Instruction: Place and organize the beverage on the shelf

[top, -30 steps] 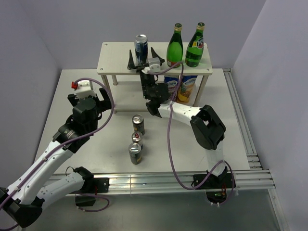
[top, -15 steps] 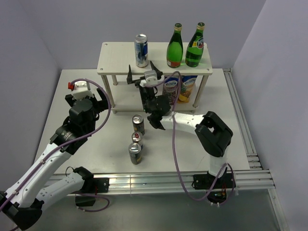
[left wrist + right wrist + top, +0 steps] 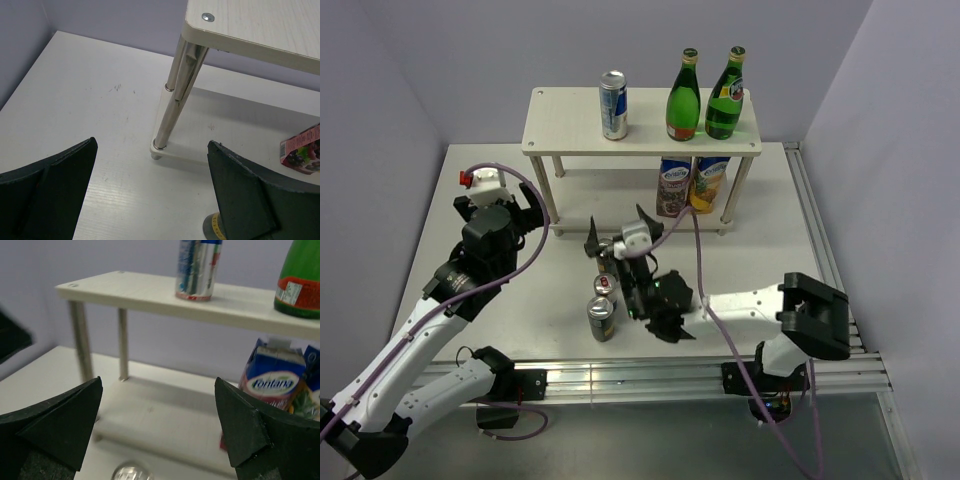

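The shelf [image 3: 560, 120] stands at the back of the table. On its top board are a blue-silver can [image 3: 613, 105] and two green bottles [image 3: 683, 95] [image 3: 725, 93]. Three cans stand on the table in a row: a far one [image 3: 607, 268], partly hidden by my right gripper, a middle one [image 3: 605, 288] and a near one [image 3: 601, 318]. My right gripper [image 3: 619, 230] is open and empty well above the far can; that can's silver top [image 3: 131, 473] shows below its jaws. My left gripper [image 3: 505, 212] is open and empty, left of the shelf.
Two juice cartons [image 3: 672, 185] [image 3: 708, 183] stand on the shelf's lower board, at its right end. In the left wrist view the shelf's front-left leg [image 3: 172, 100] is straight ahead, and a dark can top [image 3: 212, 227] is by the right finger. Walls close the left, right and back.
My right gripper has left the blue-silver can on the top board, and pulled back and down to above the cans on the table. My left arm has barely moved.
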Tool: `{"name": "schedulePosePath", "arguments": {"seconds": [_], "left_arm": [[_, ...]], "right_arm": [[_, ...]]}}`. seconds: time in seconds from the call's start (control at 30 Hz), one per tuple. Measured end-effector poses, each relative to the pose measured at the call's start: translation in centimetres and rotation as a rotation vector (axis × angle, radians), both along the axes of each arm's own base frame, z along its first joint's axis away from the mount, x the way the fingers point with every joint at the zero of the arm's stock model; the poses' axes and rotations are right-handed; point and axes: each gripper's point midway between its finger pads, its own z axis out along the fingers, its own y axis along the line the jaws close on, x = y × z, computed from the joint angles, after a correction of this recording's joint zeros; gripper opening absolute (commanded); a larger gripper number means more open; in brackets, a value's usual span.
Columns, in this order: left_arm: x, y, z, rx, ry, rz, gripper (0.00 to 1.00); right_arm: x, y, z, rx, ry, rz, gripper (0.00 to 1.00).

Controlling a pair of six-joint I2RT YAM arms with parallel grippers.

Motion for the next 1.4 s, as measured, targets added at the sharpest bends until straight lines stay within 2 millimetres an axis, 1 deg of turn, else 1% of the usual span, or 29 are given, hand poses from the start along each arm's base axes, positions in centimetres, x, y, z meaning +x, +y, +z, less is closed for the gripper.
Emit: {"name": "schedulePosePath", "arguments": {"seconds": [0.07,0.13,0.23,0.3,0.4,0.5,0.67,0.77,0.87,1.1,1.27,1.33,1.4], "left_arm": [[0.0,0.0,0.0,0.0,0.0,0.002,0.99],[0.0,0.1,0.0,0.0,0.0,0.004,0.99],[0.0,0.1,0.0,0.0,0.001,0.005,0.99],[0.1,0.2,0.0,0.0,0.001,0.006,0.99],[0.1,0.1,-0.1,0.002,0.004,0.002,0.99],[0.4,-0.3,-0.6,0.007,0.018,-0.012,0.99],[1.3,-1.6,-2.2,0.029,0.072,-0.052,0.99],[1.6,-2.0,-3.0,0.04,0.098,-0.067,0.99],[1.7,-2.2,-3.2,0.038,0.104,-0.077,0.99],[1.7,-2.1,-3.2,0.035,0.105,-0.078,0.99],[1.7,-2.1,-3.2,0.035,0.105,-0.078,0.99],[1.7,-2.1,-3.2,0.034,0.105,-0.078,0.99],[1.7,-2.1,-3.2,0.034,0.105,-0.078,0.99]], "right_arm": [[-3.5,0.3,-0.2,0.014,0.033,0.044,1.0],[-5.8,0.2,-0.3,0.049,0.07,0.081,1.0],[-7.8,0.0,-1.3,0.092,0.158,0.128,1.0],[-8.1,0.1,-2.2,0.124,0.226,0.157,1.0],[-7.6,0.7,-4.1,0.145,0.314,0.17,1.0],[-6.3,2.1,-6.4,0.119,0.397,0.173,1.0],[-3.8,4.1,-10.9,0.088,0.551,0.178,1.0],[-2.3,3.8,-13.5,0.07,0.62,0.138,1.0],[-1.7,3.6,-15.4,0.051,0.667,0.106,1.0],[-1.7,4.2,-18.4,0.027,0.729,0.098,1.0],[-1.0,3.9,-19.7,0.019,0.748,0.075,1.0],[-0.6,3.8,-20.1,0.019,0.749,0.063,0.99],[-0.2,3.7,-20.6,0.016,0.751,0.052,0.95]]}}
